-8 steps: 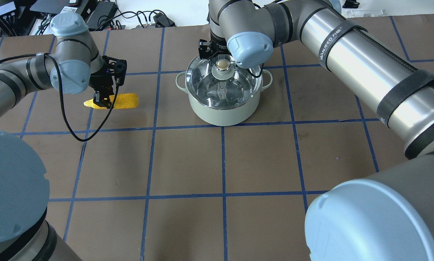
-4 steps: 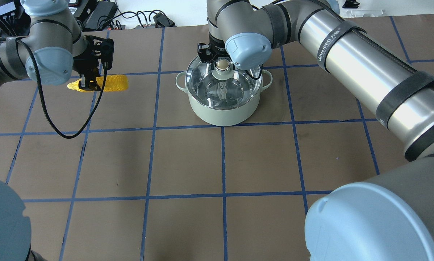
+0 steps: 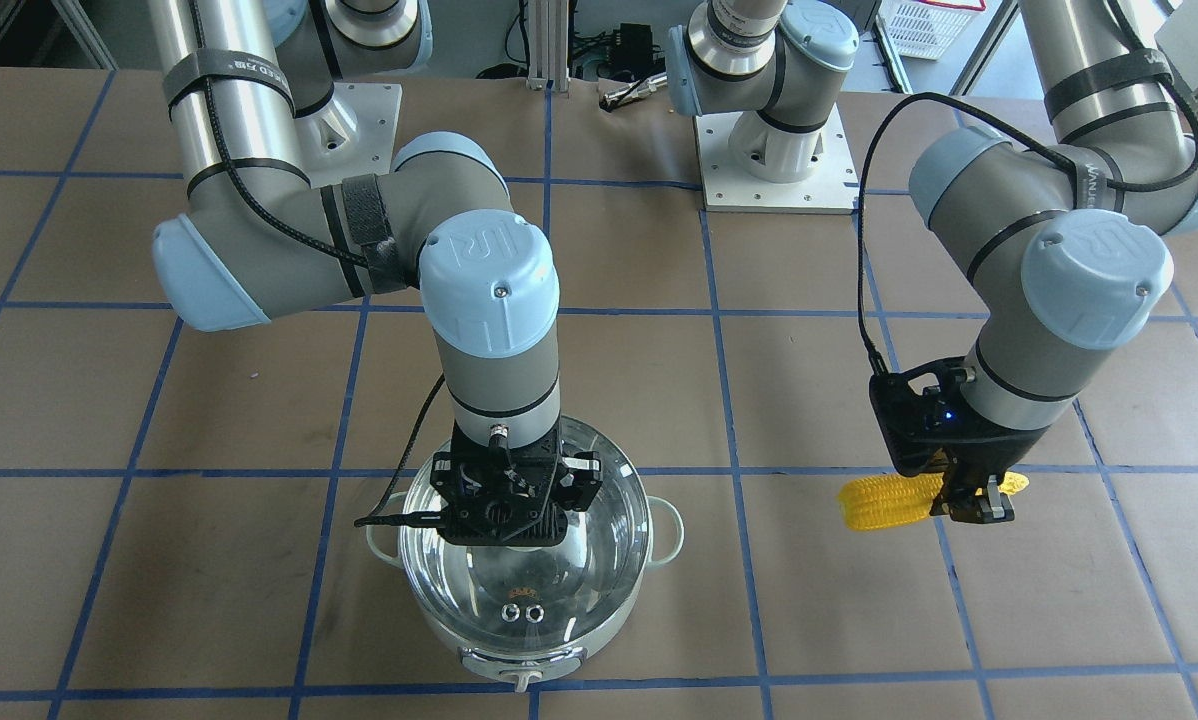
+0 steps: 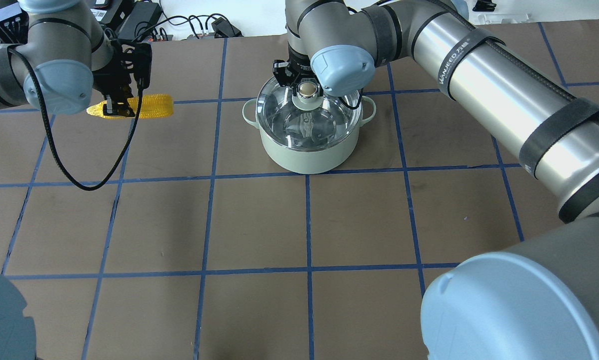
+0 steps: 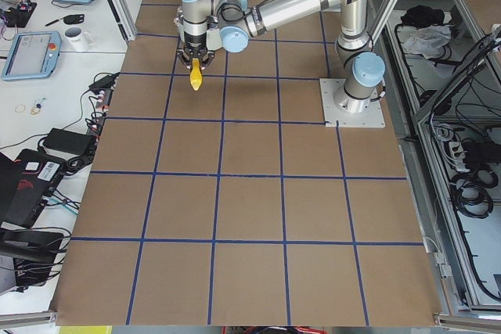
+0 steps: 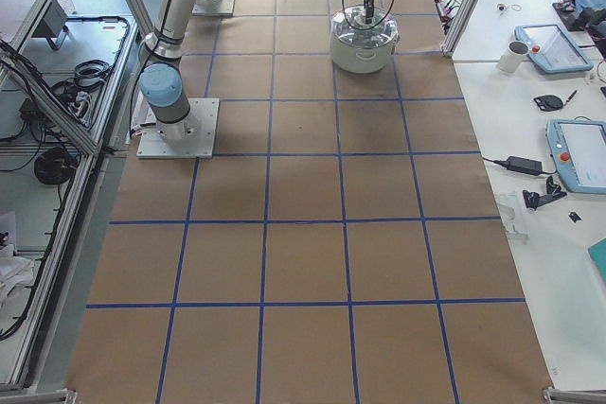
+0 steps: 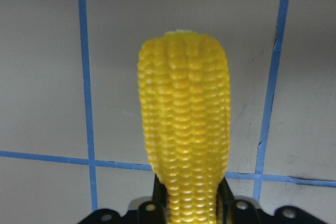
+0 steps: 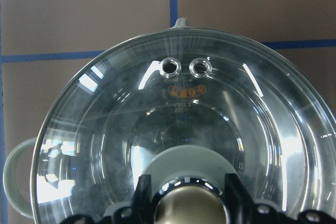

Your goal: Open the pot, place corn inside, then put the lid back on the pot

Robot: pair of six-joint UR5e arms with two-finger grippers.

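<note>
Opening the pot is the step in hand: the lid (image 4: 329, 117) sits on the pot (image 4: 307, 155), and the right fingers (image 8: 143, 195) stand either side of its knob (image 4: 307, 89), close against it, though whether they grip it cannot be told. The left fingers (image 3: 967, 500) are closed on the corn (image 4: 154, 106) near its pointed end, holding it level off the bench (image 4: 259, 225), well apart from the pot. Next, probably, the right arm needs a firm pinch and a straight lift, carrying the lid aside so the corn can go in
</note>
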